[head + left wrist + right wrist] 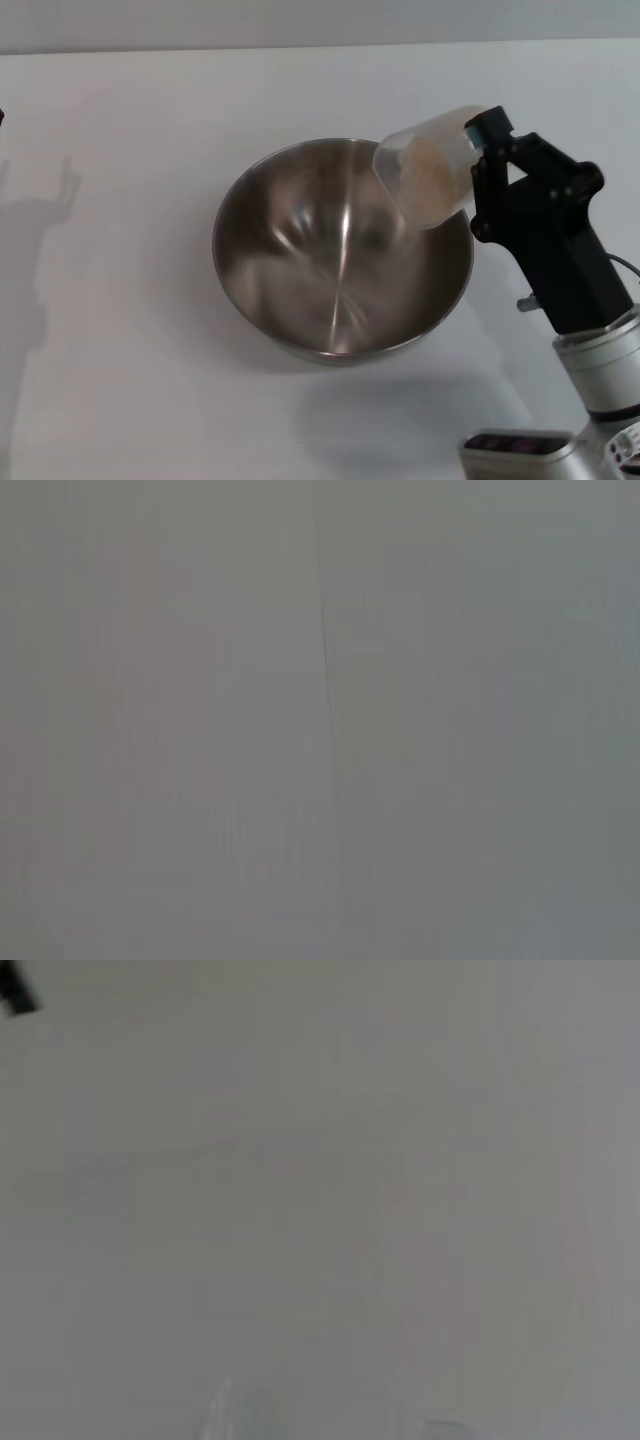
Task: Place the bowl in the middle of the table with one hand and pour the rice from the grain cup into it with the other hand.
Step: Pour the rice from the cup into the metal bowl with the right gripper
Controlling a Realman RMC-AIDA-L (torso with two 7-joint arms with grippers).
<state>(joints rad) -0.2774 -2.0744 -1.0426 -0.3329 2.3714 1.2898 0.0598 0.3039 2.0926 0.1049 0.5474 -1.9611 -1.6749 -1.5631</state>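
The grain cup (pixel 432 168) hangs tipped on its side above the far right rim of the bowl (pixel 300 260), its mouth turned down and inward, the rice (pixel 428 175) heaped toward the lower wall and lip. The bowl sits about mid-surface on the white surface (pixel 120 380); no grains are visible in it, so the pour seems not to have started.

The right end effector (pixel 480 165) is clamped on the cup's base end, its black body reaching up from the right side. The left end effector is out of the head view, and its wrist camera shows only blank grey.

The main risk, as I judge it, is spillage: the cup's mouth lies close over the rim, not over the centre, so a quick tilt could send grains onto the rim or past it. The translucent cup is held only at its end, so it could twist in the grip as the load shifts. A nudge to the rim might slide the light bowl.
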